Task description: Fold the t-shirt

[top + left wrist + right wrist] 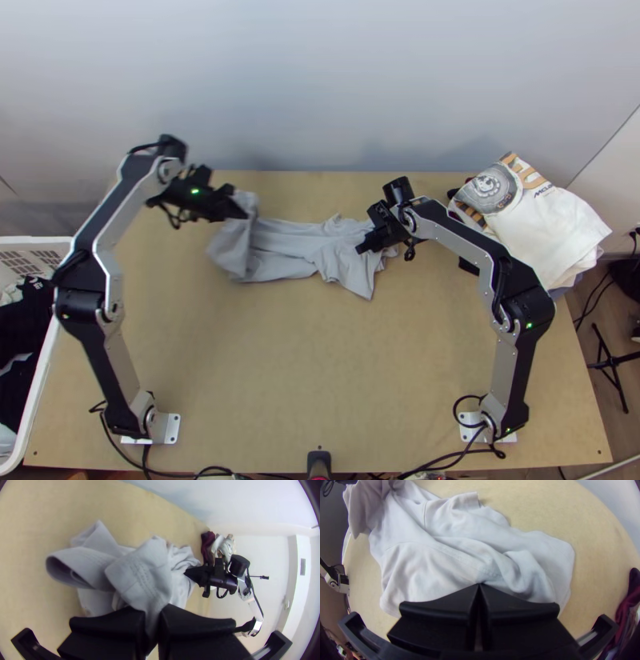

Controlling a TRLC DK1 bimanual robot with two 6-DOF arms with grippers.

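Note:
In the top view the grey t-shirt (300, 252) lies bunched lengthwise across the upper middle of the table, its left end lifted. My left gripper (242, 213) is at that raised end; in the left wrist view the left gripper (152, 613) is shut on a hemmed edge of the t-shirt (146, 570), and the cloth hangs in loose folds. Over the right part of the shirt stands my right gripper (362, 246). From the right wrist view, the right gripper (479, 586) has its fingertips together at wrinkled cloth (453, 560); whether it pinches any fabric is hidden.
Folded clothes with a white printed shirt (552, 228) on top are piled at the table's right back corner. A white basket (50, 352) with dark clothes stands past the left edge. Bare wood (320, 368) stretches between the arms in front of the shirt.

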